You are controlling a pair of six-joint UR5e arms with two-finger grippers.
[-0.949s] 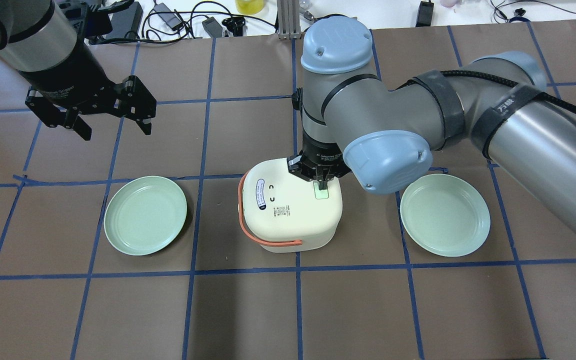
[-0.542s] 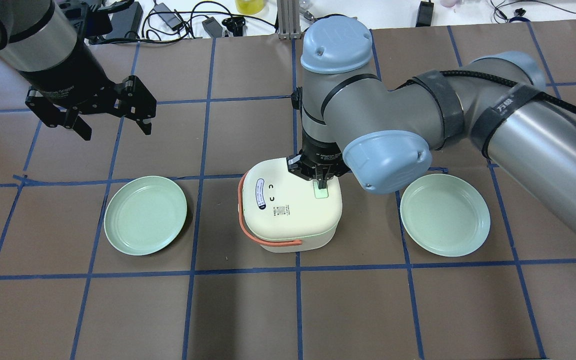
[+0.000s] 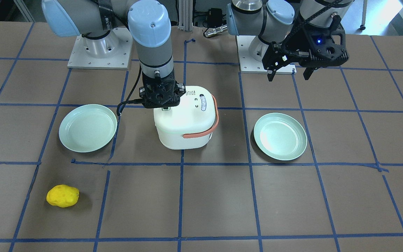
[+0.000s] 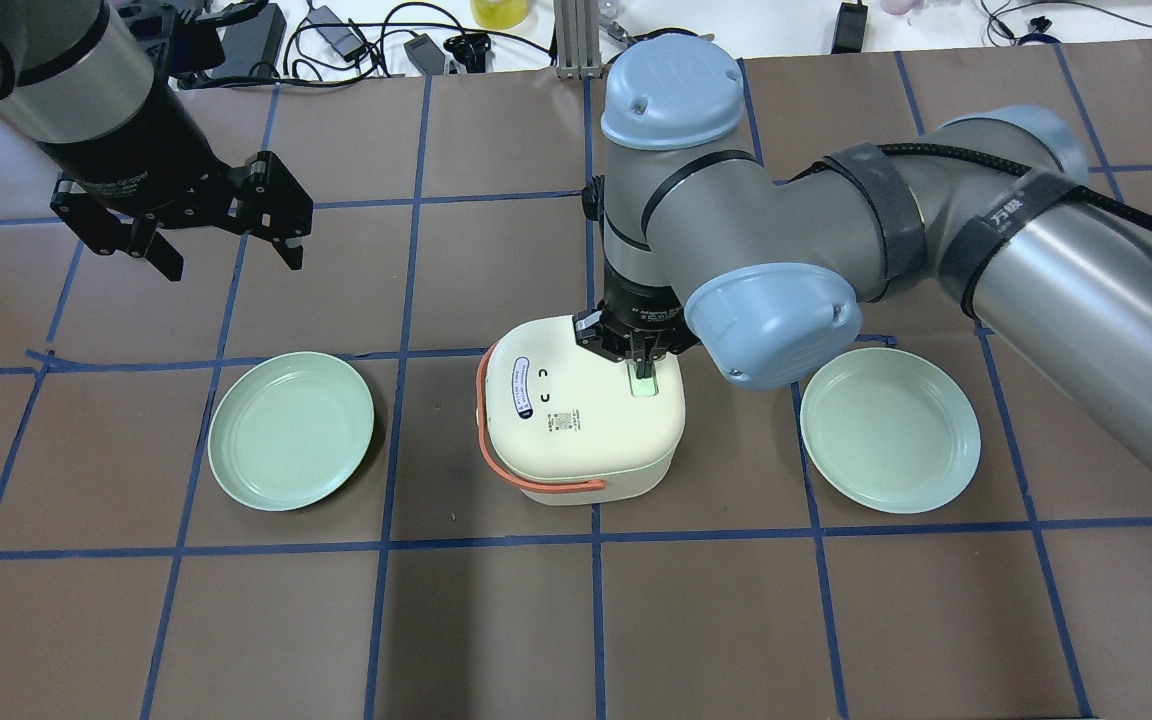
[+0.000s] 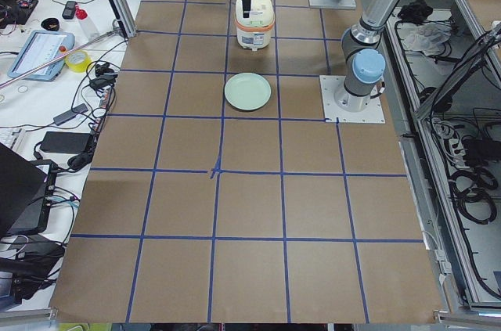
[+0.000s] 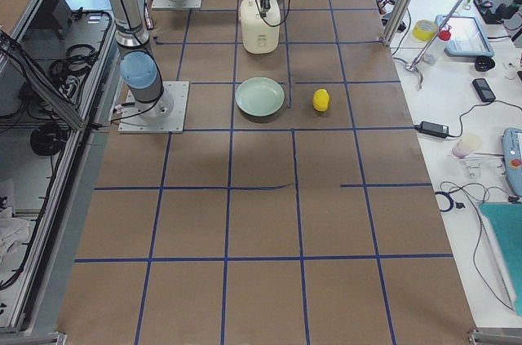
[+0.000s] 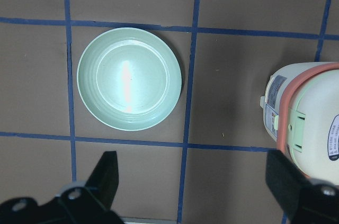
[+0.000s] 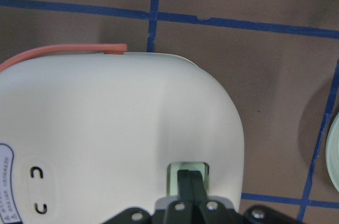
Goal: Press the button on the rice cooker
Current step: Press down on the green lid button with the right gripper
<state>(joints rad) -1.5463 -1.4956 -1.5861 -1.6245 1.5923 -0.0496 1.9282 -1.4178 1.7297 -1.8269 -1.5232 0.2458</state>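
The white rice cooker (image 4: 576, 410) with an orange handle stands mid-table between two plates; it also shows in the front view (image 3: 187, 122) and the right wrist view (image 8: 106, 144). Its pale green button (image 4: 642, 384) is on the lid's right side, seen in the right wrist view (image 8: 175, 173) too. My right gripper (image 4: 644, 368) is shut, fingertips pressed together on the button (image 8: 189, 179). My left gripper (image 4: 231, 255) is open and empty, hovering high at the far left, away from the cooker.
Two pale green plates lie left (image 4: 291, 430) and right (image 4: 889, 430) of the cooker. A yellow sponge-like lump (image 3: 62, 196) lies on the operators' side. Cables and gear (image 4: 356, 40) line the table's far edge.
The cooker has not shifted under the right gripper's fingertips; the right arm's elbow moved a little. The left arm has not moved.
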